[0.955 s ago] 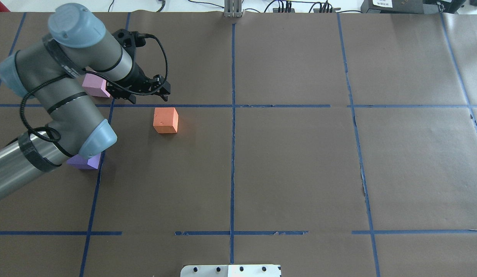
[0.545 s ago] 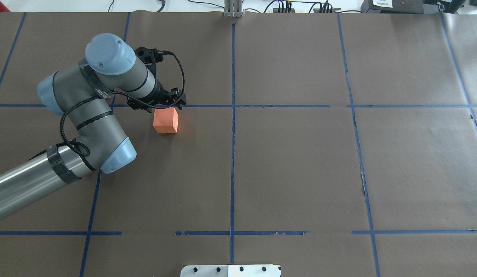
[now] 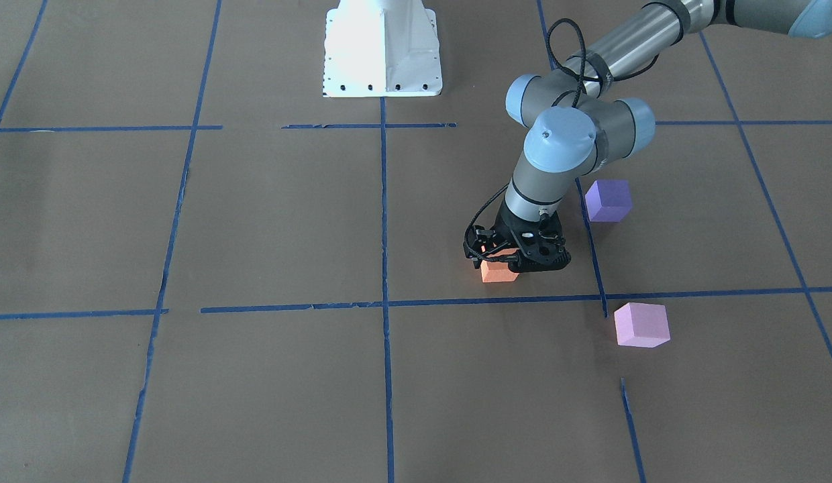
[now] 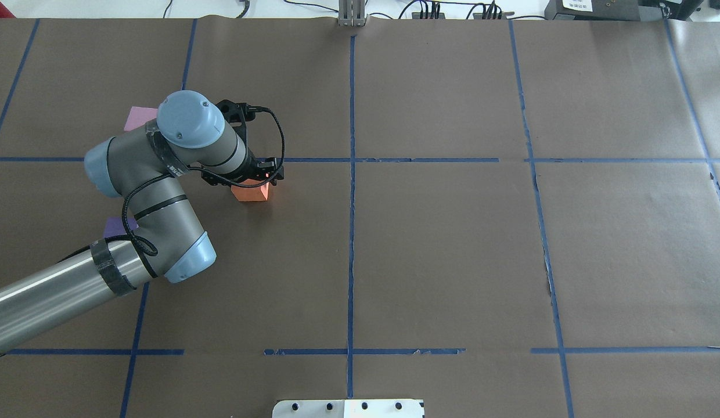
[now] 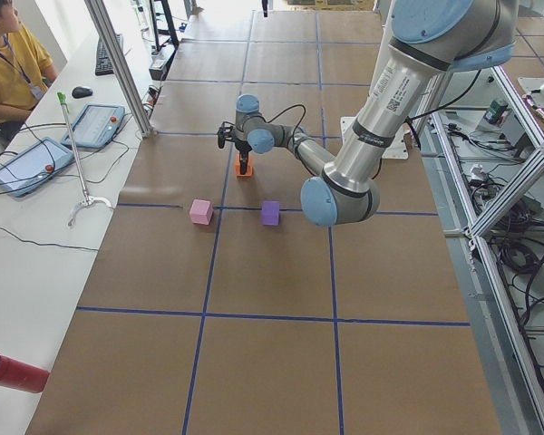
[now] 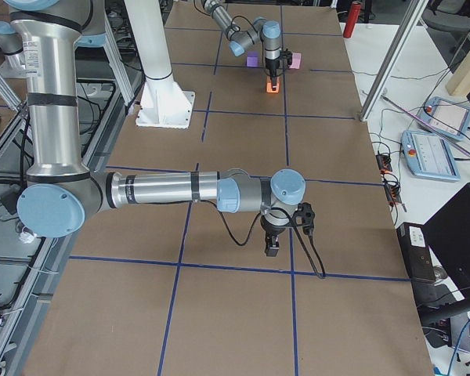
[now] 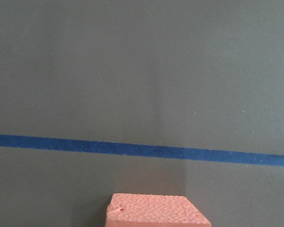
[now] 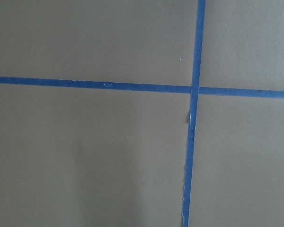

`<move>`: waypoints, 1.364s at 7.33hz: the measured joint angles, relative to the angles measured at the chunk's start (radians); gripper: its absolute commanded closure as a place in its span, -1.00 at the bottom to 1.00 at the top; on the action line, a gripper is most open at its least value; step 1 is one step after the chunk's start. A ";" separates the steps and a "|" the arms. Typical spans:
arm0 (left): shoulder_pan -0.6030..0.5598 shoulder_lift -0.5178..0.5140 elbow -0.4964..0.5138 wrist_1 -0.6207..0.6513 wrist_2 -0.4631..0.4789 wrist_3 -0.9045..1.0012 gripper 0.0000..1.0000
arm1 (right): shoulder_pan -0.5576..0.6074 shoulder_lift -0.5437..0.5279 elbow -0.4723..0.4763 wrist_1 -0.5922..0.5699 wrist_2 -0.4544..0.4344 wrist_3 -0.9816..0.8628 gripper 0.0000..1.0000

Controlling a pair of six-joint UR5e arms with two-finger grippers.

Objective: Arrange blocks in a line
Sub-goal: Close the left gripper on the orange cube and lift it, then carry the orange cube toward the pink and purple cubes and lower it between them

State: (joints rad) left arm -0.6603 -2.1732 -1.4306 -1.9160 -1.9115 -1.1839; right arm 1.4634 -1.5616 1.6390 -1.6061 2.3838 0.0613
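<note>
Left gripper [image 3: 516, 261] is right down on the orange block [image 3: 498, 272], black fingers either side of it, and orange shows through the gap. Whether the fingers are actually pinching it or only straddling it, I cannot tell from here. The left wrist view gives just the block's grainy top edge at the bottom of the picture, with a blue tape line [image 7: 142, 150] crossing the brown table [image 4: 453, 261] beyond it.

The orange block sits on the table just on the robot's side of a cross line of tape. The violet-purple block [image 3: 608, 200] stands well apart, closer to the robot's base and just beside a lengthwise tape line. The pale pink block [image 3: 641, 325] lies just past that cross line, on the operators' side. The three make a triangle, not a row.

Right gripper [image 6: 272, 249] hangs over bare table near a tape crossing, far from the blocks; open or closed, I cannot tell.

Lettering runs down the near arm's tube [image 5: 392, 83], too small to read.
</note>
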 measured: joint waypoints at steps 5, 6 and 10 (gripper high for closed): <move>-0.124 0.127 -0.152 0.095 -0.130 0.113 0.83 | 0.000 0.000 0.000 0.000 0.000 0.000 -1.00; -0.172 0.185 -0.173 0.118 -0.138 0.191 0.83 | 0.000 0.000 0.000 0.000 0.000 0.000 -1.00; -0.234 0.295 -0.109 0.042 -0.142 0.343 0.55 | 0.000 0.000 0.000 0.000 0.000 0.000 -1.00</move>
State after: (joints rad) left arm -0.8943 -1.8786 -1.5398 -1.8737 -2.0539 -0.8412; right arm 1.4634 -1.5616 1.6387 -1.6061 2.3838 0.0614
